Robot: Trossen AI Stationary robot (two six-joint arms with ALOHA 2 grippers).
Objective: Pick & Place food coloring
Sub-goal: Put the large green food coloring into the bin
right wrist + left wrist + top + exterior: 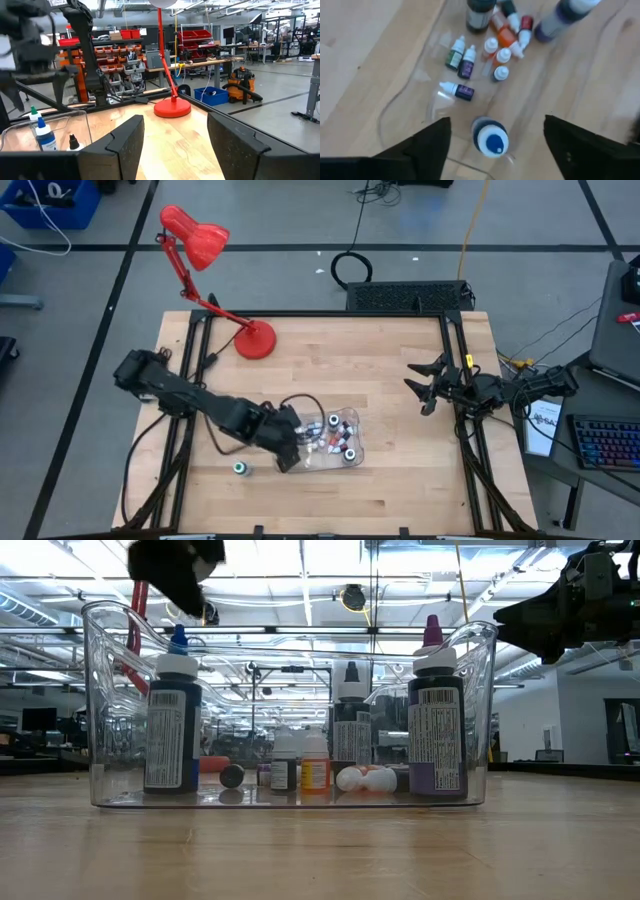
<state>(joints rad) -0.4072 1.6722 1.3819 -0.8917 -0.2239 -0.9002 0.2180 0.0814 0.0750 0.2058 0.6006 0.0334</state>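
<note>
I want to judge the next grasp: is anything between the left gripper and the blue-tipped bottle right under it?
Nothing visible. The left gripper hangs open over the clear tray, and the blue-tipped bottle stands upright below its fingers. The small bottles lie farther off.

Wooden table [400, 470] (tray [352, 442], red lamp [254, 340], stray bottle [241, 469])

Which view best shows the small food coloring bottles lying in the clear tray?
The left wrist view: the small food coloring bottles are seen from directly above. The high view shows tiny specks, the low view only some behind the clear tray wall, the right wrist view none.
</note>
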